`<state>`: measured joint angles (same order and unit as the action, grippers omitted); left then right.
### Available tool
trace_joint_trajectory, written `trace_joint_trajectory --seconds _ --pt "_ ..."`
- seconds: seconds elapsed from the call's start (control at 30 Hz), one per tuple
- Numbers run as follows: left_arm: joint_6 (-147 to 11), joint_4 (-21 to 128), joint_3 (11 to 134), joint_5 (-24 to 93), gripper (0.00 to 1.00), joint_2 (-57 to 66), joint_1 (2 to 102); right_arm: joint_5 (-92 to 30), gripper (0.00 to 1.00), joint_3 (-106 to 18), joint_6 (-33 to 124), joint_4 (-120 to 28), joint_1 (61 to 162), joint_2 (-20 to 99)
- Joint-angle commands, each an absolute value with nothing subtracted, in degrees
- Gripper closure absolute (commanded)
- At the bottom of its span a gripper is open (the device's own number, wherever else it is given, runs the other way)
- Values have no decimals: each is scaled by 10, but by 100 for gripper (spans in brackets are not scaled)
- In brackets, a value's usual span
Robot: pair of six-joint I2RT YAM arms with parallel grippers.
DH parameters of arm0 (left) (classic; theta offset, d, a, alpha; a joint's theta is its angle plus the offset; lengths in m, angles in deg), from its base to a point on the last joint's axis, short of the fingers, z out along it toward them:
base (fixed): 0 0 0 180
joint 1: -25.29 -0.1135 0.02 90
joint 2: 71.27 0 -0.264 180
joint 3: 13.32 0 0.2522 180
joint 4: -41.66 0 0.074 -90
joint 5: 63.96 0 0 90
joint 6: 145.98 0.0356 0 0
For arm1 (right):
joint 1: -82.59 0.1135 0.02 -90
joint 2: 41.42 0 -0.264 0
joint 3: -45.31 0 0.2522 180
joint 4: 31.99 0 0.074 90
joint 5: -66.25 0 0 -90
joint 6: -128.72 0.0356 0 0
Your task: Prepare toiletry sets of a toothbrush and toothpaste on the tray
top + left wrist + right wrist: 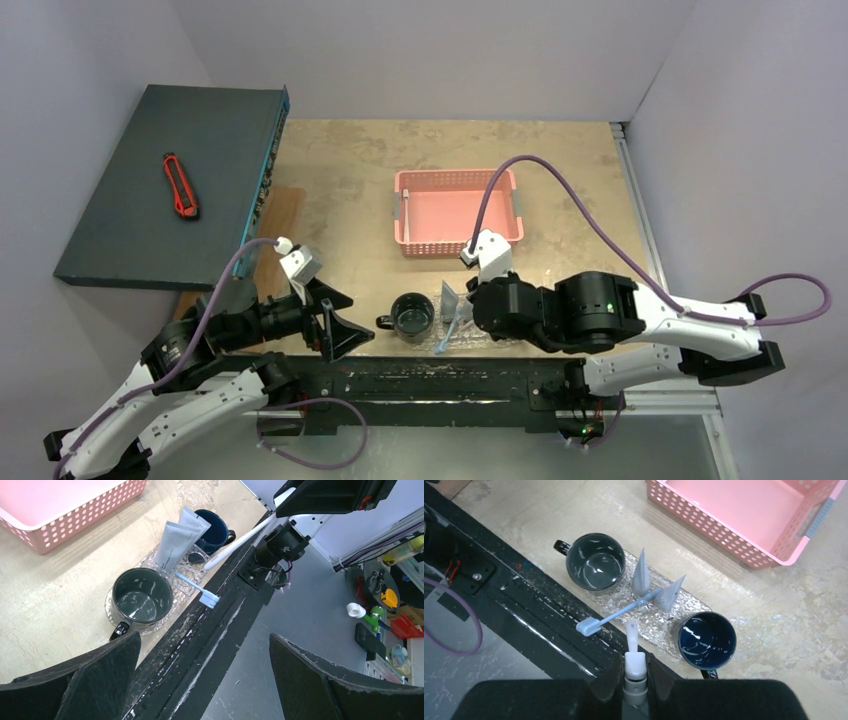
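On the tray (651,626) you have mugs (595,561), tubes (641,572) and one toothbrush (619,614); your right gripper (633,672) clamps the second toothbrush (631,640), and your left gripper (204,647) stands wide apart.

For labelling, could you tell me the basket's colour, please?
The basket is pink; right wrist view shows it best.

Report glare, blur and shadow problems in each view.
Top external view: patchy sheen on the table. Left wrist view: the open left tool is black and soft-edged in the foreground; white reflections sit inside the green mug. Right wrist view: glints spot the blue mug and the bumpy tray; the right tool is dark and blurred.
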<state>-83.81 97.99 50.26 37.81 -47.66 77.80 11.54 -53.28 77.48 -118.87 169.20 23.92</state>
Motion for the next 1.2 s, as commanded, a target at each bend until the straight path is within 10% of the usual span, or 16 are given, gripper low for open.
trace_joint_trajectory --seconds 0.0,1.17 --pt "-829 970 495 378 0 -481 776 167 100 -501 808 -1167 1696 218" --pt "-826 970 486 372 0 -474 776 212 100 -296 874 -1027 1696 146"
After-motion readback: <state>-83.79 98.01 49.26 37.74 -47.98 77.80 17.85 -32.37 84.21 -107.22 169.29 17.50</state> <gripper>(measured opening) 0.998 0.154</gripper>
